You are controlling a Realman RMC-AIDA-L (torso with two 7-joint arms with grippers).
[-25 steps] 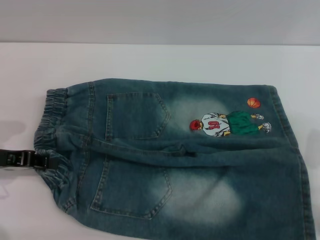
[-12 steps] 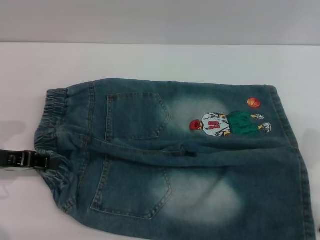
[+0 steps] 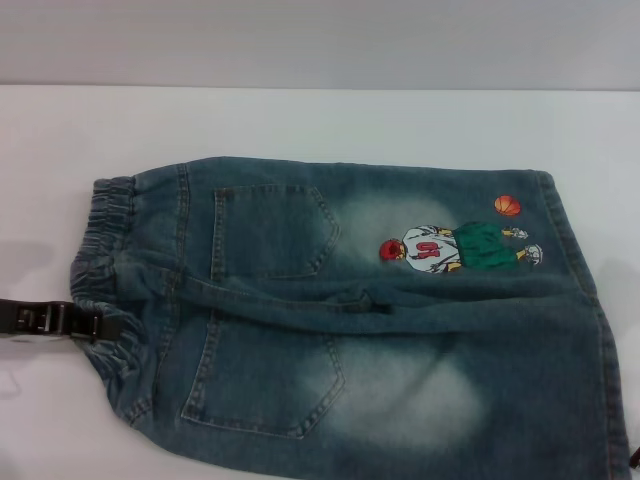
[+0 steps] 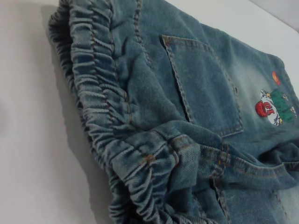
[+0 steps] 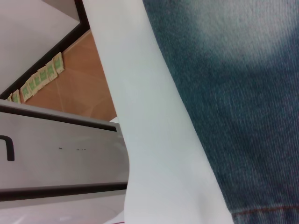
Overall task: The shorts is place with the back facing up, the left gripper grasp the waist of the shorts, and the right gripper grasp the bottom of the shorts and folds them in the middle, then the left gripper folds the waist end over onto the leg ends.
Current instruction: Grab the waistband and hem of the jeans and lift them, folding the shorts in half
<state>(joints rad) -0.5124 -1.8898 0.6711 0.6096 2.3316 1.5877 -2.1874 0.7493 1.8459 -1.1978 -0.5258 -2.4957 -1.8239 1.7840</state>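
Faded denim shorts (image 3: 350, 330) lying back-up on white surface (image 3: 300, 120), patch (image 3: 455, 247) lettering unreadable; left hand (image 3: 92, 325) touching waist (image 3: 105, 280) at 9 o'clock, grip unclear.

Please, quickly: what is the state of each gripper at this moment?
Left gripper: at the waist of the shorts; open or closed cannot be told.
Right gripper: only a dark sliver shows at the near right corner; state cannot be told.

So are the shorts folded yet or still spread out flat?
Spread out, unfolded: the shorts show both back pockets, waist and patch.
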